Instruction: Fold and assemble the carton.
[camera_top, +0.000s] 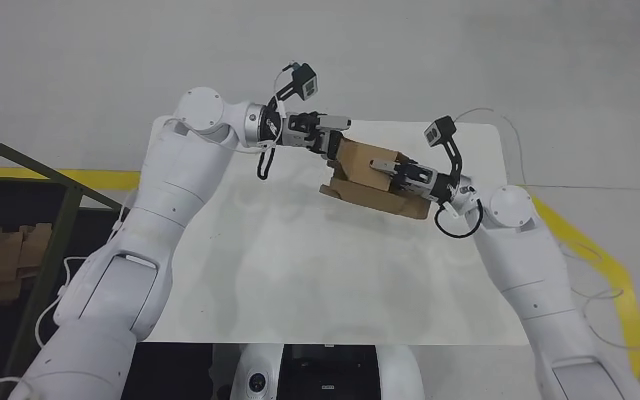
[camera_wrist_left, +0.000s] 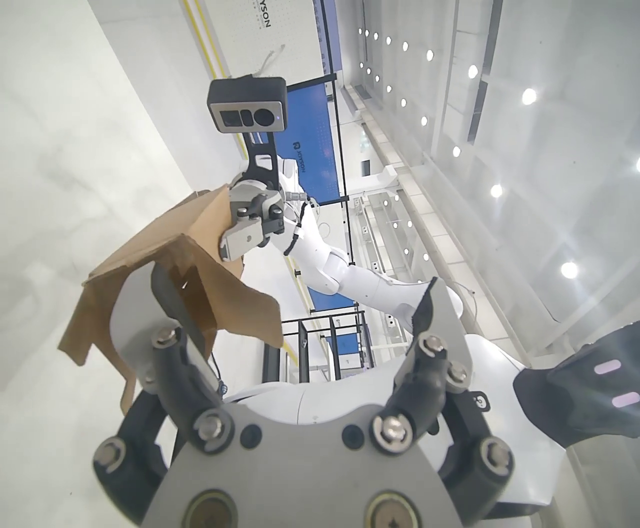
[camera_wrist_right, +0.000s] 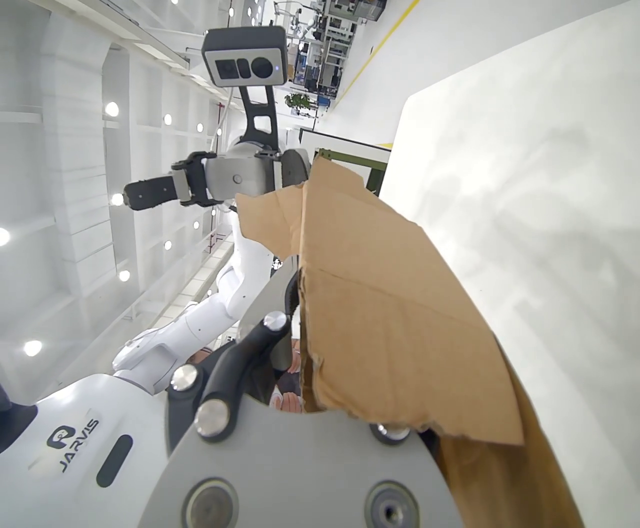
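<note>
One brown carton (camera_top: 365, 188), half-open with loose flaps, is pinched by the right hand (camera_top: 392, 172); the left hand (camera_top: 341, 138) is spread wide.

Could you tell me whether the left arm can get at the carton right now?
Likely yes: the open left gripper sits at the carton, one finger against it, nothing between; the right gripper holds the opposite end.

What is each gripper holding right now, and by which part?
The right gripper pinches the carton by the edge of one side wall. The left gripper is open, one finger inside the carton's open end, clamping nothing.
</note>
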